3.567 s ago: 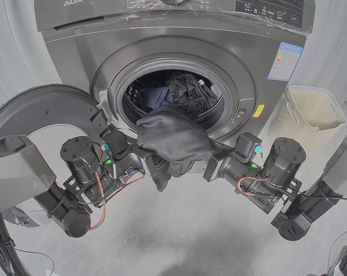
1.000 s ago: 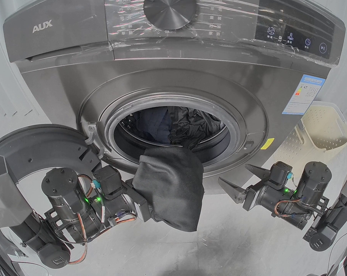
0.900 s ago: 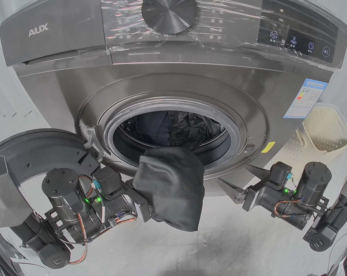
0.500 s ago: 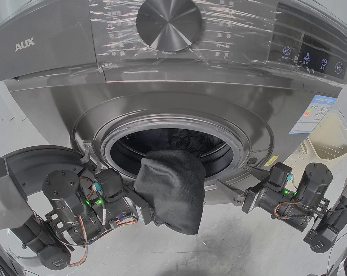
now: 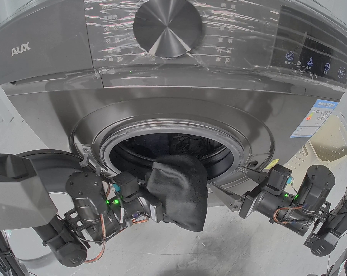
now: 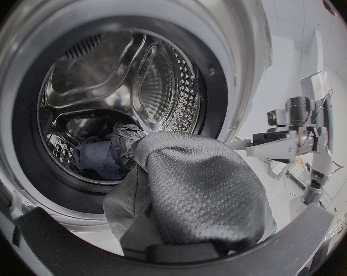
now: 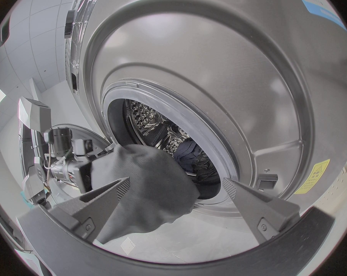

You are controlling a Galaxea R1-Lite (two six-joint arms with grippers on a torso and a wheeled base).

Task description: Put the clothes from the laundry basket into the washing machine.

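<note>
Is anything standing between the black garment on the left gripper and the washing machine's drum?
Nothing visible does. The black garment hangs right before the lower rim of the drum opening; the door is swung aside to the left, and the open right gripper stands off to the right.

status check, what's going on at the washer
Right tool open, empty. Dark garment draped over left tool, at drum mouth, not yet inside. Nothing in the way.
</note>
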